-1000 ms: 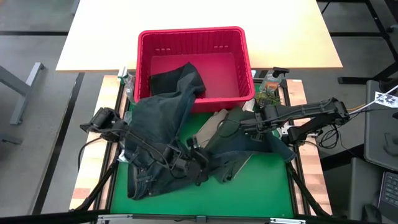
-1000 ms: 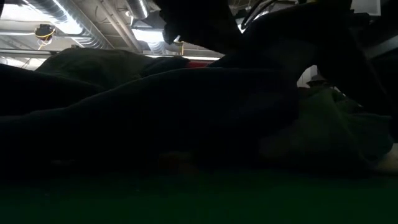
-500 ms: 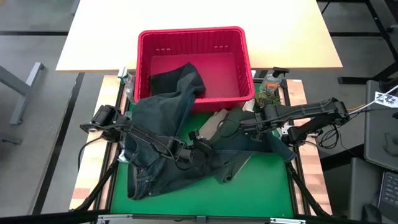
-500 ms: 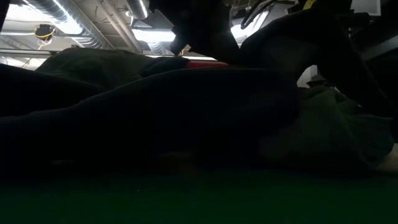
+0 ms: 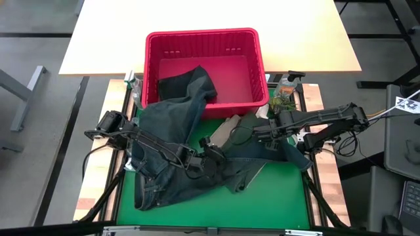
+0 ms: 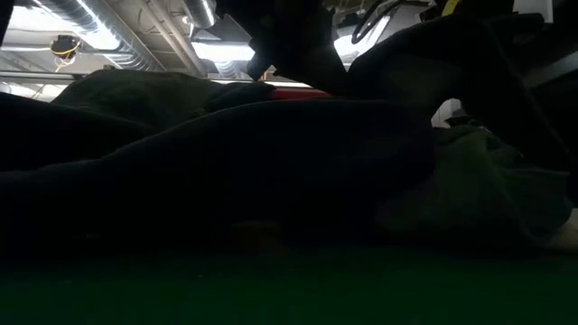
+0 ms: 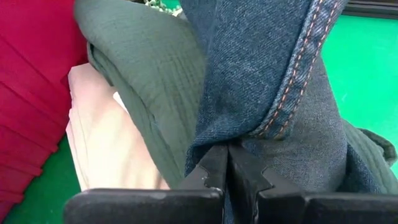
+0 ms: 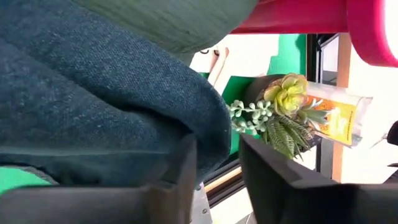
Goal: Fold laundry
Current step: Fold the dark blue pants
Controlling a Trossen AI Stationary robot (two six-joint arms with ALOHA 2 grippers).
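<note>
Grasp step: left gripper (image 7: 227, 163) pinches a hem of the jeans (image 5: 172, 141) heaped mid-table, right gripper (image 8: 217, 163) stands parted beside the denim; next, a lift to spread them flat.

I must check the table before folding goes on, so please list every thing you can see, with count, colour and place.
jeans: one, dark blue denim, draped from inside the basket down over the mat.
olive-green shirt: one, on the mat right of centre, partly under the jeans.
tan top: one, just in front of the basket.
basket: one, red, at the table's back.
green mat: one, under the clothes.
small plant: one, green, right of the basket.
bottle: one, clear, beside the plant.
left gripper: shut on the jeans' hem.
right gripper: open, beside the jeans.
</note>
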